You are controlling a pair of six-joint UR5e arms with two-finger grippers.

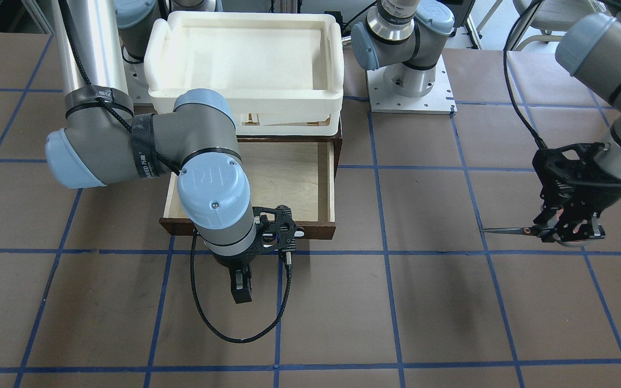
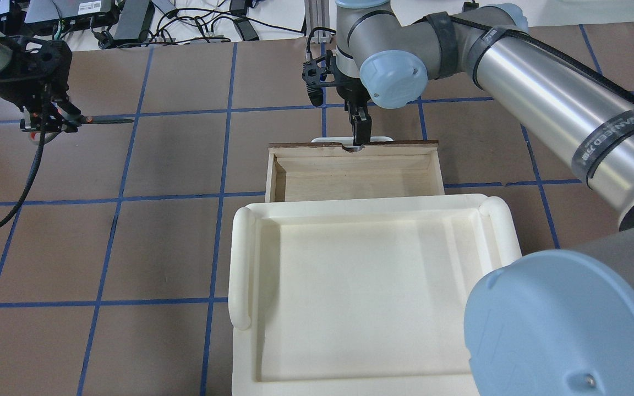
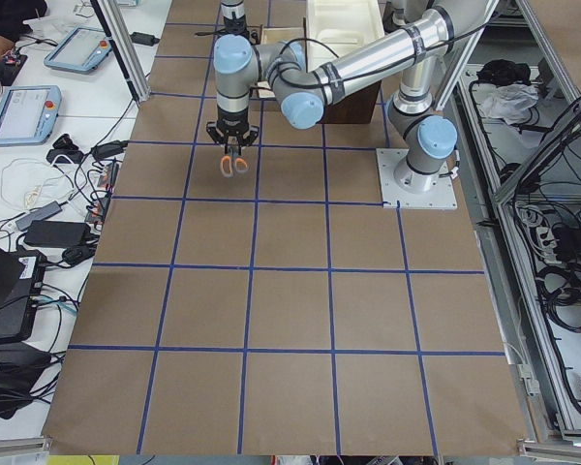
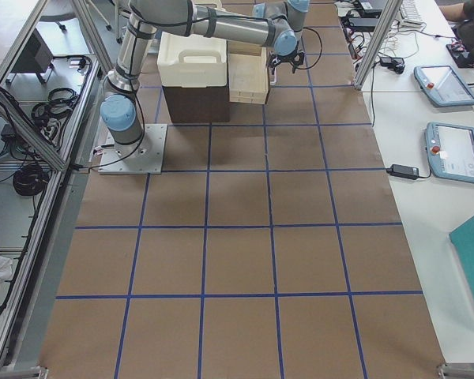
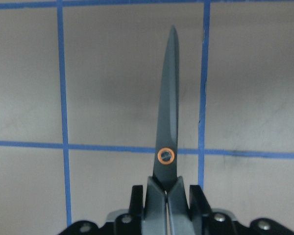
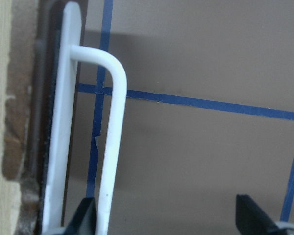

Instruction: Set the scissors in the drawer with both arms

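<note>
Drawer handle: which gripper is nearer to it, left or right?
Right. The right gripper is open at the handle of the drawer; the left gripper holds the scissors far off to the side.

Bright, even light falls from above. The brown paper-covered table (image 1: pixel 440 302) carries soft, blurred shadows, and the slim dark-bladed scissors (image 5: pixel 169 98) cast a faint one. The polished silver arm tube (image 1: pixel 87 37) shows streaky glare. The white foam tray (image 2: pixel 240 264) looks nearly washed out. The white bar drawer handle (image 6: pixel 112 147) is blurred close up.
</note>
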